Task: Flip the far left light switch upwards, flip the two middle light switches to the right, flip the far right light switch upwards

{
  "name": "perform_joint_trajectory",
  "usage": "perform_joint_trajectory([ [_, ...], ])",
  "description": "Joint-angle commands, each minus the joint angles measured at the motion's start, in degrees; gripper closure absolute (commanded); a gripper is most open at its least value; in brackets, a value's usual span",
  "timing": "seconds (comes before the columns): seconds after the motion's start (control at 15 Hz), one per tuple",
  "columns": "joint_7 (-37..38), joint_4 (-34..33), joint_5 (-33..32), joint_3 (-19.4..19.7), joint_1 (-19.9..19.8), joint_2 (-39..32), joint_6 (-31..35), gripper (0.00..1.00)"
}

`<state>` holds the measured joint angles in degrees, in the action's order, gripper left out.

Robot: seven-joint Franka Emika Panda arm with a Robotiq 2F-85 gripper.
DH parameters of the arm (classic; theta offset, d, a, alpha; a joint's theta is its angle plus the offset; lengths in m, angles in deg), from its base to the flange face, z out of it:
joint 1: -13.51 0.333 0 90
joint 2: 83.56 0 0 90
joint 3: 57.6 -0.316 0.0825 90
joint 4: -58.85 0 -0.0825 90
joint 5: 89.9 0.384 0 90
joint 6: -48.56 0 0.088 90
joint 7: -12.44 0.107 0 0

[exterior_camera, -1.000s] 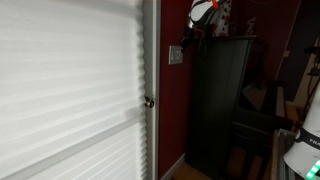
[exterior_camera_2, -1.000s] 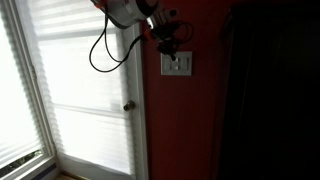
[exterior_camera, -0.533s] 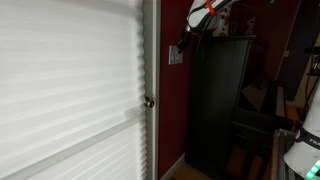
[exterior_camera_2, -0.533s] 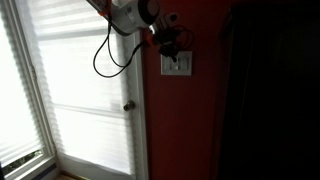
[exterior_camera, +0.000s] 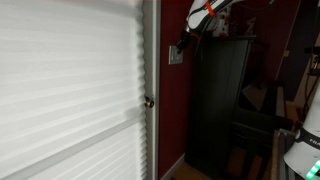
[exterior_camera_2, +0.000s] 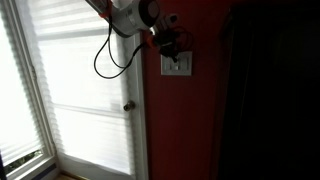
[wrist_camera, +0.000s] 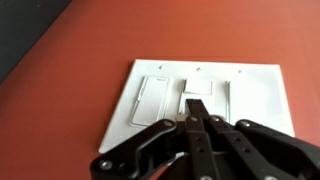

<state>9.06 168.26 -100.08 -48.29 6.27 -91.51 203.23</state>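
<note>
The pale switch plate (wrist_camera: 255, 85) sits on a red wall, and shows in both exterior views (exterior_camera: 176, 55) (exterior_camera_2: 177, 65). In the wrist view I see a tall left switch (wrist_camera: 150, 100), a small square middle switch (wrist_camera: 198, 85) and a narrow one (wrist_camera: 228, 95) to its right; the rest is unclear. My gripper (wrist_camera: 192, 103) is shut and empty, with its joined fingertips just below the middle switch. In the exterior views the gripper (exterior_camera: 183, 45) (exterior_camera_2: 170, 48) hangs at the plate's upper edge. The second exterior view faintly shows the separate toggles.
A white door with blinds (exterior_camera: 70, 90) and a round metal knob (exterior_camera: 149, 101) (exterior_camera_2: 128, 105) stands beside the red wall. A tall dark cabinet (exterior_camera: 220, 100) stands close to the plate. A black cable (exterior_camera_2: 105, 50) loops from the arm.
The gripper has moved slightly closer to the switch plate over the last second and the arm has shifted a little. It has hardly moved in the last half second.
</note>
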Motion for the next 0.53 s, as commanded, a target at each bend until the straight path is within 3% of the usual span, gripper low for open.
perform_joint_trajectory([
  [0.0, 4.06, -1.18, -4.5, 1.09, 0.27, -1.45, 2.96, 1.0],
  [0.47, 8.67, -1.63, -15.63, 3.31, 0.57, -2.18, 4.72, 1.0],
])
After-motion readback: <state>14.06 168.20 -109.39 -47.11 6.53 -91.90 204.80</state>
